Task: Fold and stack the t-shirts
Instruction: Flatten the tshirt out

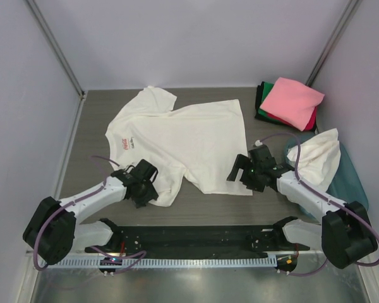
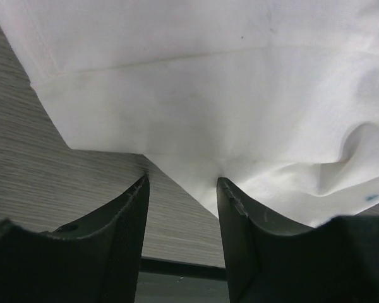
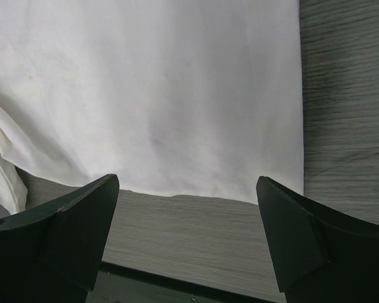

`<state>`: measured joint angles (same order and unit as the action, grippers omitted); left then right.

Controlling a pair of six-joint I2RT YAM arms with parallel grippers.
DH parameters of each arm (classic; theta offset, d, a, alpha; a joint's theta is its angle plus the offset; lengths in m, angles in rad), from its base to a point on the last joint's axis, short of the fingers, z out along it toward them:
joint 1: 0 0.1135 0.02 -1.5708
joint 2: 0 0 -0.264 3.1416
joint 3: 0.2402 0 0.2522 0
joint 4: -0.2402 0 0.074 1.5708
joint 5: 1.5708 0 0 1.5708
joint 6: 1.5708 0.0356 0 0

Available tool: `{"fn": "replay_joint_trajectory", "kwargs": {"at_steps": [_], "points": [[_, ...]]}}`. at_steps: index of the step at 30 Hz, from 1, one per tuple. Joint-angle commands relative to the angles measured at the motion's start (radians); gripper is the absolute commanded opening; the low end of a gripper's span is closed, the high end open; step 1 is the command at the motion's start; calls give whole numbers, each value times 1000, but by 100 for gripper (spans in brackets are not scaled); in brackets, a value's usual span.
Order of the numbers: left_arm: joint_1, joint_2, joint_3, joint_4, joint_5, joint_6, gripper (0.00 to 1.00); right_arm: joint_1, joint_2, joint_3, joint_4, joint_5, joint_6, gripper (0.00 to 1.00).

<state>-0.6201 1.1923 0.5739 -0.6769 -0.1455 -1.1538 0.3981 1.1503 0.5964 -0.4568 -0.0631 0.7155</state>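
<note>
Cream-white cloth fills the middle of the overhead view: one t-shirt point(image 1: 183, 142) lies flat on the counter point(image 1: 101, 107), long axis left to right, its red chest mark point(image 1: 127, 142) toward the left and its hem toward the right. The left fingers point(image 1: 150, 170) sit at the near sleeve and the right fingers point(image 1: 235, 172) at the near hem corner, so each arm is nearest its own end. Well apart, at the far right corner, is a folded stack topped by a pink t-shirt point(image 1: 292, 101). A teal tub point(image 1: 350, 173) at the right holds a crumpled cream-white t-shirt point(image 1: 316, 154). Nothing stands between fingers and cloth. In the left wrist view the fingers are partly spread with bare counter between them; the sleeve edge reaches the tips and nothing is seen pinched. In the right wrist view the fingers are spread wide, and the near side edge runs crosswise just ahead of the tips, untouched. In my judgement, both must advance onto the near edge.
</note>
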Motion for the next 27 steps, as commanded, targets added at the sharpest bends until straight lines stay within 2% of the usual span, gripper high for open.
{"fn": "replay_joint_trajectory", "kwargs": {"at_steps": [1, 4, 6, 8, 9, 13, 18, 22, 27], "points": [[-13, 35, -26, 74, -75, -63, 48, 2, 8, -18, 69, -40, 15, 97], [-18, 61, -32, 115, -89, -76, 39, 4, -3, -21, 82, -81, 22, 96], [-18, 73, -31, 132, -97, -81, 28, 7, -11, -14, 84, -103, 27, 96], [-18, 84, -26, 129, -111, -81, 15, 8, -12, -6, 92, -109, 30, 96], [-18, 82, -22, 122, -114, -83, 1, 10, -8, -6, 104, -115, 30, 97], [-18, -9, 15, -31, -150, -90, 0, 8, 80, -7, 142, -135, 13, 98], [-18, -288, 33, -303, -218, -158, 0, -33, 219, -23, 148, -103, 9, 98], [-29, -414, 35, -434, -200, -204, 0, -105, 255, -49, 147, -75, 12, 98], [-32, -482, 75, -604, -186, -244, 0, -122, 241, -50, 93, -26, 10, 98]]}}
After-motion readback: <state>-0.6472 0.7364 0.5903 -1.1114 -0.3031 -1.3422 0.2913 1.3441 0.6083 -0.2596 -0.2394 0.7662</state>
